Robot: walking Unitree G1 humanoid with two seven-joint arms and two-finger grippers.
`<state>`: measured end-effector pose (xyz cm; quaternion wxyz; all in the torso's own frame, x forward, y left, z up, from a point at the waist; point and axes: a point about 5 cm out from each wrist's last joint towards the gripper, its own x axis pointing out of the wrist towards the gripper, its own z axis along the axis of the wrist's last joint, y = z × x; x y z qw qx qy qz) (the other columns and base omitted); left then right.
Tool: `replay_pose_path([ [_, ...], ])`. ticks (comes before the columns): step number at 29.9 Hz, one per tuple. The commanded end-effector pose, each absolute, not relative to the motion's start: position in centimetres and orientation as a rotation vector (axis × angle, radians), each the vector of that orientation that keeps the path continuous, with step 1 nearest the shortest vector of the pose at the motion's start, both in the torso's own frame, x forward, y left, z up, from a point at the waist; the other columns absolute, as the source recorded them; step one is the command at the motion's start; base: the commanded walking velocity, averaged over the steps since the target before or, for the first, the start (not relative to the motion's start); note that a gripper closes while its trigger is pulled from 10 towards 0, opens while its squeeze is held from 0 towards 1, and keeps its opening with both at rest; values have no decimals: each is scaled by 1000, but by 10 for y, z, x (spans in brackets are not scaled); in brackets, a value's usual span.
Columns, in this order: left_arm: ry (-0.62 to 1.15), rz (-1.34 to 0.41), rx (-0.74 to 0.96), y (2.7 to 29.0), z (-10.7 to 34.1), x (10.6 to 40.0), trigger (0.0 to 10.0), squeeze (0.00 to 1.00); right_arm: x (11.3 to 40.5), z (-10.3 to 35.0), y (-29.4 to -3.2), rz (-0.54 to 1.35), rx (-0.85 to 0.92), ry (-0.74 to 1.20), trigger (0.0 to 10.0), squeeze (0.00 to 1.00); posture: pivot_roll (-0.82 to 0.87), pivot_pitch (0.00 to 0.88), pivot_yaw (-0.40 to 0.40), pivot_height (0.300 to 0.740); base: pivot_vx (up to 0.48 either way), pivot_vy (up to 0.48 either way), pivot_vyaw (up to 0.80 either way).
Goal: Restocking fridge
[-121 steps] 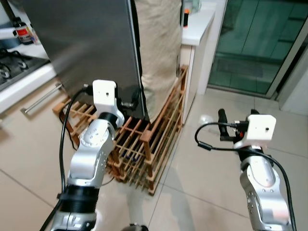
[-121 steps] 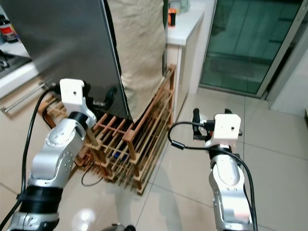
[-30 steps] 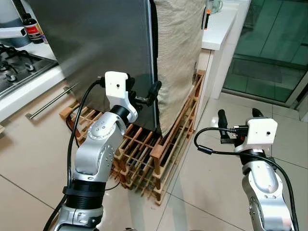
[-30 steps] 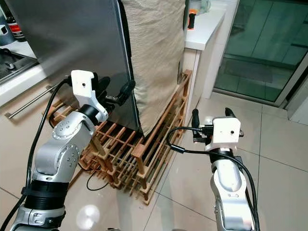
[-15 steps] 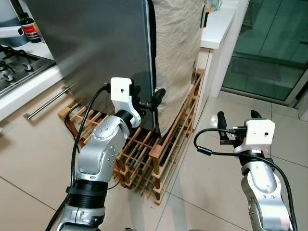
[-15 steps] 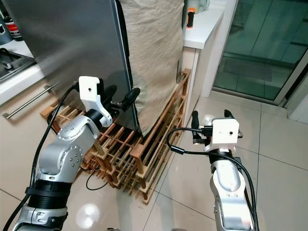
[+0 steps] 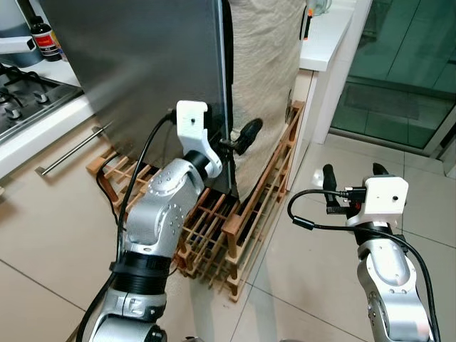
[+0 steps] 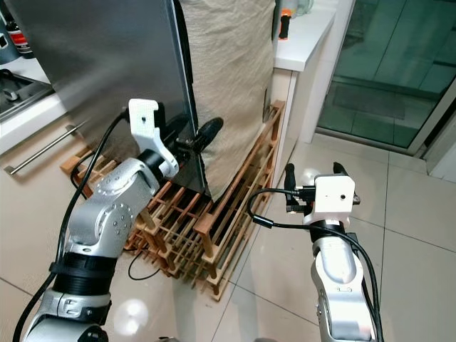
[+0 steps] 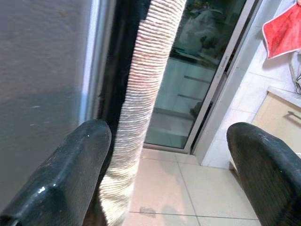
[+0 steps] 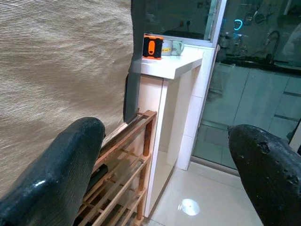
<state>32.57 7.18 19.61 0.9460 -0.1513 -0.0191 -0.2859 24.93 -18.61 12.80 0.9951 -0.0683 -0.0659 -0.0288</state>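
Two spread fingers of the left gripper (image 7: pixel 229 139) straddle the fridge door (image 7: pixel 142 64) edge — right gripper (image 7: pixel 350 187), fingers apart, hangs well right of it.

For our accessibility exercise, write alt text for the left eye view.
The left claw, open, reaches to the edge of a steel fridge door beside a beige cloth, above a wooden rack. The right claw hovers open over the tiled floor.

Bright, sharp, floor glare (fingers clear)

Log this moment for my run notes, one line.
left claw: open, at fridge door edge | right claw: open, idle
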Motion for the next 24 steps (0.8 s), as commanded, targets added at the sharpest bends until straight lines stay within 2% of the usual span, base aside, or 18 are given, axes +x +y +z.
replay_pose_path([
  [1, -45, -585, -301, 70, 199, 328, 10000, 0, 251, 132, -187, -61, -141, -152, 10000, 0, -243, 0, 81, 740, 0, 0, 0],
  [9, -41, -590, -314, 64, 199, 331, 10000, 0, 252, 132, -187, -64, -142, -152, 10000, 0, -250, 0, 81, 740, 0, 0, 0],
  [15, -56, -476, -355, 61, 202, 339, 10000, 0, 252, 132, -186, -61, -144, -152, 10000, 0, -253, 0, 82, 740, 0, 0, 0],
  [24, -34, -444, -386, 61, 201, 344, 10000, 0, 252, 130, -187, -69, -142, -146, 10000, 0, -259, 0, 88, 740, 0, 0, 0],
])
